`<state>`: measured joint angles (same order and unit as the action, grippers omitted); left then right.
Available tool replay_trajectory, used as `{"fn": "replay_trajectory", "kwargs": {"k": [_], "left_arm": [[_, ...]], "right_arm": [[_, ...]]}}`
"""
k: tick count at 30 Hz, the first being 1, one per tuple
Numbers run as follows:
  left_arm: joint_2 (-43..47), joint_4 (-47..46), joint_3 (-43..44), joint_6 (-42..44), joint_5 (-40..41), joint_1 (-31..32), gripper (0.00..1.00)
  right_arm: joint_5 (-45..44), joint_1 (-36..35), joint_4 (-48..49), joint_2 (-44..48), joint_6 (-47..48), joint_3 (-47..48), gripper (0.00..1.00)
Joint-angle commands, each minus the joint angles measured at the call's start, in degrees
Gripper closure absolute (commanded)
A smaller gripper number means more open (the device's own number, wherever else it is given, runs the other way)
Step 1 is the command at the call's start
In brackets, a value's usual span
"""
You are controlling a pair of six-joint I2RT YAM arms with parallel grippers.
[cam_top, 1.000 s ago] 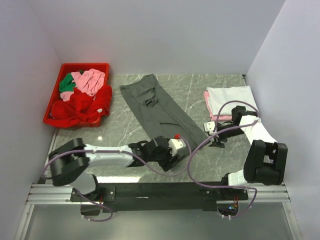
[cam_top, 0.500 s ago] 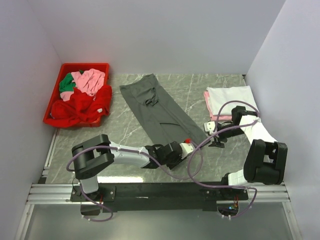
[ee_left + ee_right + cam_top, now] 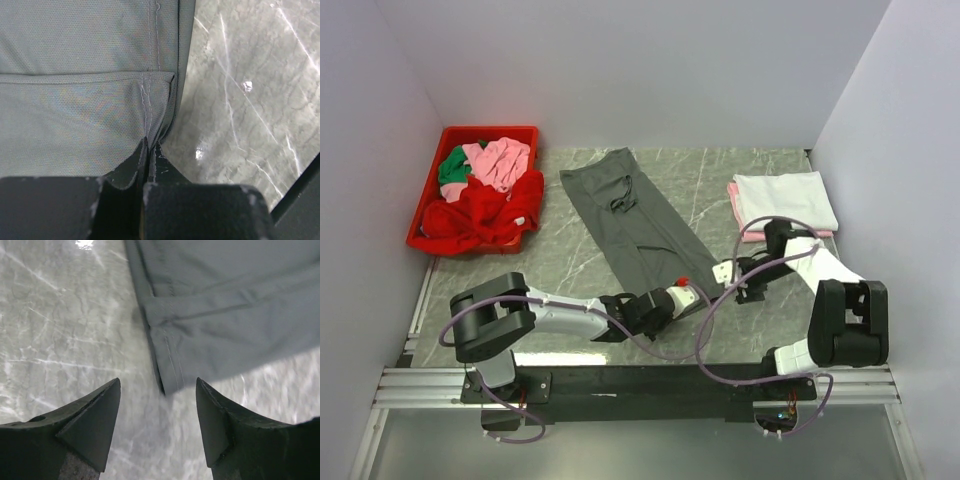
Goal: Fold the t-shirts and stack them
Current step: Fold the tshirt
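A dark grey t-shirt (image 3: 635, 215) lies folded into a long strip across the middle of the table. My left gripper (image 3: 692, 290) is at its near end. In the left wrist view the left gripper (image 3: 150, 147) is shut on the grey t-shirt's (image 3: 75, 75) stitched hem corner. My right gripper (image 3: 735, 285) hovers just right of that end. In the right wrist view the right gripper (image 3: 158, 382) is open, with a corner of the grey t-shirt (image 3: 225, 315) between and just beyond its fingertips. A folded white t-shirt (image 3: 785, 190) rests on a pink one (image 3: 733, 205) at the back right.
A red bin (image 3: 425, 222) at the back left holds crumpled pink (image 3: 500, 160), green (image 3: 452, 168) and red (image 3: 485, 212) shirts. White walls close in the left, back and right sides. The marble tabletop (image 3: 550, 270) shows between bin and shirt.
My left gripper moved down onto the shirt's near end and shut on its hem. My right gripper moved down, over the shirt's corner, its jaws slightly narrower.
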<state>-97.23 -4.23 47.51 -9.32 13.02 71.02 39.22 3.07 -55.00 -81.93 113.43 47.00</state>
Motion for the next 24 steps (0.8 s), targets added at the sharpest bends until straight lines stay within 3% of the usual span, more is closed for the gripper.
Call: {"fn": "replay_trajectory", "kwargs": {"k": [1, 8, 11, 14, 18, 20, 24], "left_arm": [[1.9, -0.3, -1.8, -1.8, -2.7, 0.3, 0.99], [3.9, -2.3, -3.5, -2.7, -4.5, 0.3, 0.99], [5.2, -3.4, -4.6, -3.1, -4.8, 0.2, 1.00], [6.2, -5.0, -6.0, -3.4, -5.8, -0.1, 1.00], [7.3, -6.8, -8.0, -3.7, -6.4, -0.2, 1.00], [8.7, -7.5, -9.6, -4.0, -7.7, -0.2, 1.00], [11.7, -9.2, -12.2, -4.4, -16.2, -0.2, 0.99]], "right_arm": [[-5.6, -4.9, 6.0, -0.3, 0.0, -1.3, 0.32], [-12.3, -12.1, 15.1, -1.1, -6.3, -4.8, 0.34], [-15.7, -13.9, 17.6, -1.5, -7.7, -6.1, 0.39], [-18.4, -15.9, 22.3, -0.9, -8.7, -9.6, 0.50], [-17.6, -16.3, 23.5, 0.7, -10.0, -11.0, 0.91], [-16.8, -16.3, 20.6, 3.1, -10.0, -10.8, 0.99], [-13.6, -16.3, 10.9, 10.4, -8.0, -11.1, 1.00]]}}
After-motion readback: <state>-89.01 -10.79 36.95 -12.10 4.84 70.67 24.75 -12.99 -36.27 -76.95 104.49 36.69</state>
